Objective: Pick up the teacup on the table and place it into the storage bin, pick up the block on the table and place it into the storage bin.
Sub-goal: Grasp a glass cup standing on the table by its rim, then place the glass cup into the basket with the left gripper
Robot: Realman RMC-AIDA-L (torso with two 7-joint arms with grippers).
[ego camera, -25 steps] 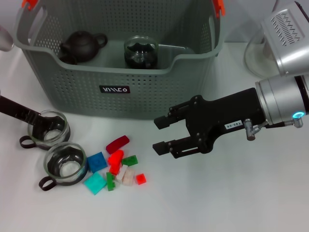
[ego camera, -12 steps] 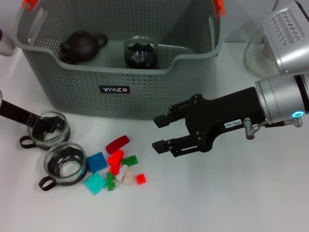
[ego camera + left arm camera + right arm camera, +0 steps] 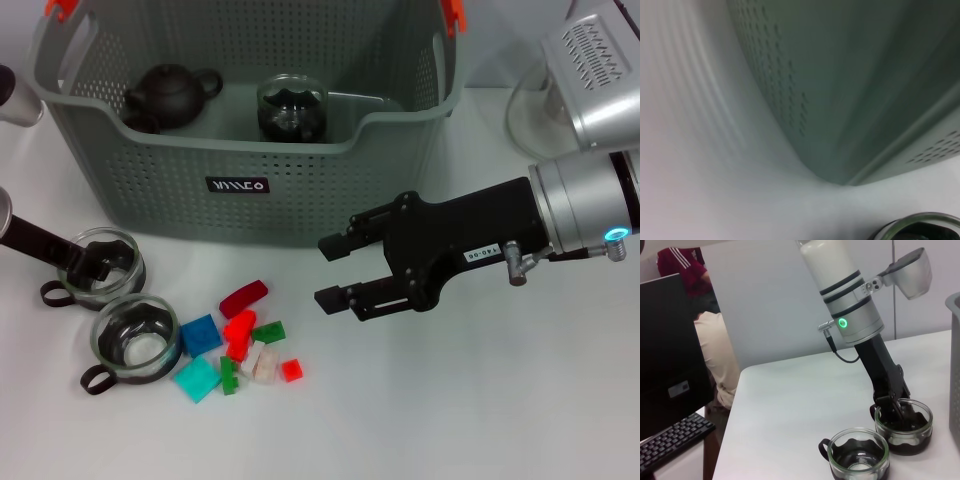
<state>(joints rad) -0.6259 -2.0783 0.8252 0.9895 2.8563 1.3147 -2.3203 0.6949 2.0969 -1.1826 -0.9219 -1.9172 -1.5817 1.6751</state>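
**Left gripper at far teacup, right gripper open beside blocks**

Left gripper sat at the rim of the far teacup, one finger inside the glass; whether it was clamped on the rim could not be told. Right wrist view showed that arm reaching down into the same cup. Near teacup stood just beside it on the table, untouched. Right gripper hovered above the table with its jaws spread apart and nothing between them, near the blocks, a loose pile of red, blue, green and teal pieces right of the near teacup. Storage bin stood behind everything, holding a dark teapot and a glass teacup
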